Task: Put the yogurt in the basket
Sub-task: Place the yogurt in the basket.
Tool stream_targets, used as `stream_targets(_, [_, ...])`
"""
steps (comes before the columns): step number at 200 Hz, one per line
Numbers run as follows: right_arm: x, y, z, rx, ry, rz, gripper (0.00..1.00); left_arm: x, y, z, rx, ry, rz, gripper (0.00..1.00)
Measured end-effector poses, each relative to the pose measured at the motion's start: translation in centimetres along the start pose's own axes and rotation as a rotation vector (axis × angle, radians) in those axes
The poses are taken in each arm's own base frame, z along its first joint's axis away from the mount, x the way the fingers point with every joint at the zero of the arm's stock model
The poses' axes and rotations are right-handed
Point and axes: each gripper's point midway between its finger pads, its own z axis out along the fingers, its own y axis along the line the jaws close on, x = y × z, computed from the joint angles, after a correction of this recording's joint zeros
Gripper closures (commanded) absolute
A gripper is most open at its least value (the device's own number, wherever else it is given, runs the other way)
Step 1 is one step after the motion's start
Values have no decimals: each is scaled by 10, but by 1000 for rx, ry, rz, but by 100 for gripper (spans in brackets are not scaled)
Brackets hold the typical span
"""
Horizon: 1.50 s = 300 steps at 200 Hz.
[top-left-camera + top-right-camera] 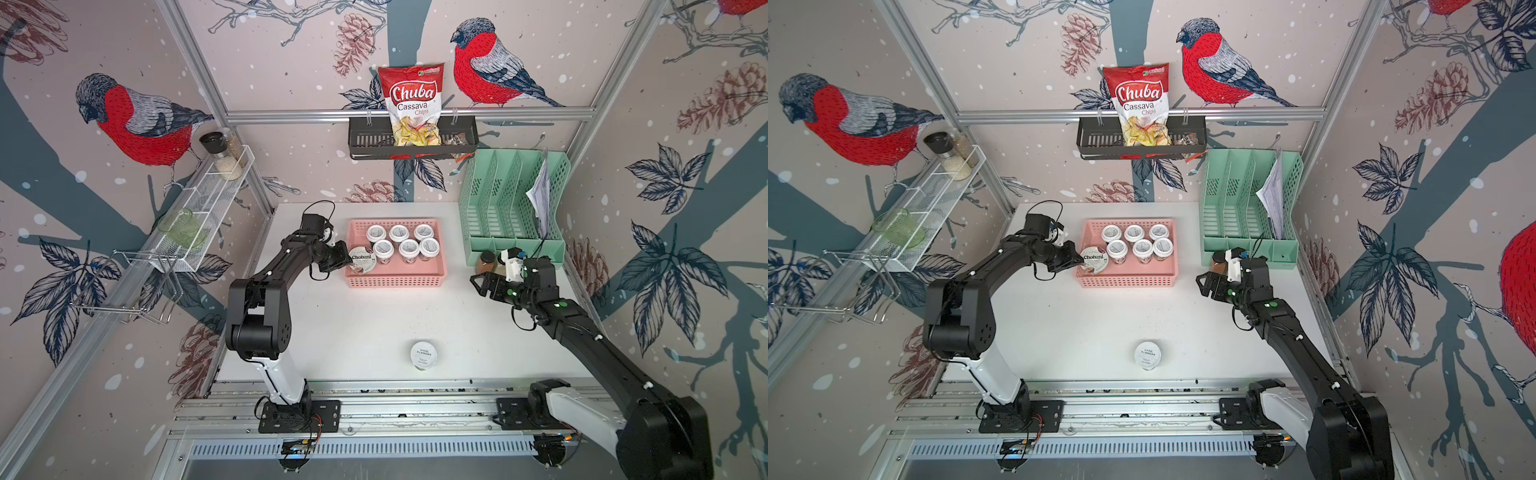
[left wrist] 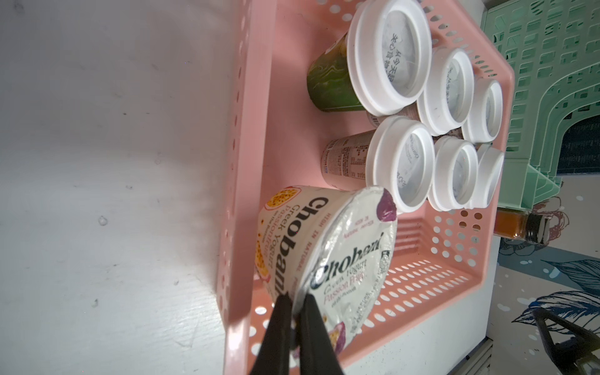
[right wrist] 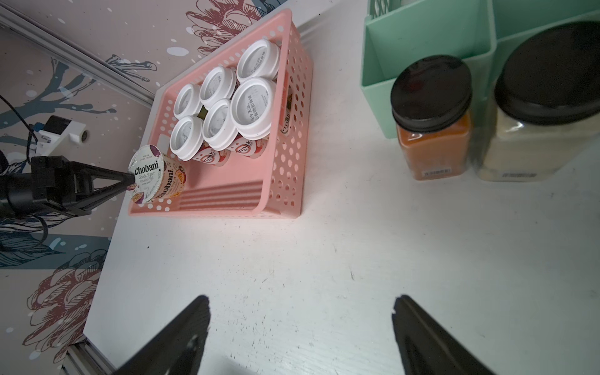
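My left gripper nips the Chobani cup by its thin rim, a slippery hold I reckon; right gripper gapes empty.

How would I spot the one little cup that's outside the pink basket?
Start at the white table; the pink basket sits toward its back. Near the table's front edge a small white-lidded cup stands alone. Its six lookalikes are packed in the basket; only this one is out on the table.
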Motion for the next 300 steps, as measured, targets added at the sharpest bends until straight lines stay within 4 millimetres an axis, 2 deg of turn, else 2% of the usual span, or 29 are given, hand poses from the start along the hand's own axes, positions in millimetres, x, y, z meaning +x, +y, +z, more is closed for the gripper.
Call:
stream_targets(100, [0,-2,0,2,0,5,10,5,1,16,-31,27,14,89])
stream_targets(193, [-3,0,0,-5,-11,1,10,5,5,25,-60,37,26,74])
stream_targets(223, [-4,0,-1,-8,-15,-1,10,4,3,24,-66,32,33,59])
stream_targets(240, [-4,0,-1,-8,-15,-1,10,1,2,21,-71,20,38,41])
stream_targets(260, [-3,0,-1,-10,-13,0,10,-3,1,13,-89,-4,44,28])
stream_targets(288, [-3,0,-1,-11,-13,3,10,-7,-6,4,-97,-28,56,12])
stream_targets(300, [-3,-1,-1,-11,-13,4,10,-8,-9,3,-94,-31,62,10])
